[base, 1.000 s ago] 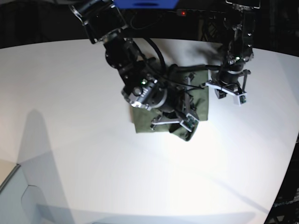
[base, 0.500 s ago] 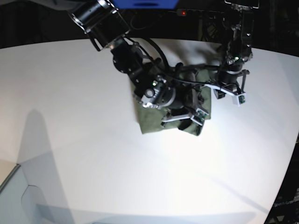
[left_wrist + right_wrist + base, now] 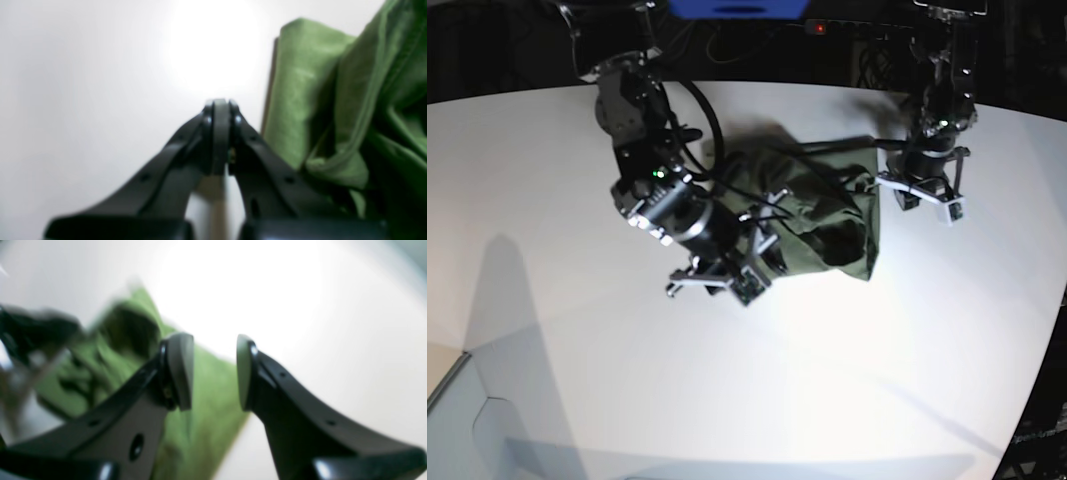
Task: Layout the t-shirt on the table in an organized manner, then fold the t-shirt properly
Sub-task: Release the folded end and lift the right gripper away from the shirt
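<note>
The olive-green t-shirt (image 3: 827,225) lies as a rumpled, partly folded bundle at the back middle of the white table (image 3: 577,350). My right gripper (image 3: 710,288) is open and empty just off the shirt's front left edge. In the right wrist view its pads (image 3: 180,370) stand apart, and the shirt (image 3: 206,400) lies blurred below and behind them. My left gripper (image 3: 924,203) hovers beside the shirt's right edge. In the left wrist view the left gripper (image 3: 220,103) is shut on nothing over bare table (image 3: 83,66), and the shirt (image 3: 300,83) lies just to its right.
The table's curved edge runs along the back and down the right side (image 3: 1052,330), with dark floor beyond. Cables and a blue object (image 3: 737,8) sit behind the arms. A grey surface (image 3: 447,400) shows at the lower left corner.
My right gripper has let go and swung left off the shirt's front right corner to its front left edge. More of the shirt shows now, rumpled. The left gripper has barely moved.
</note>
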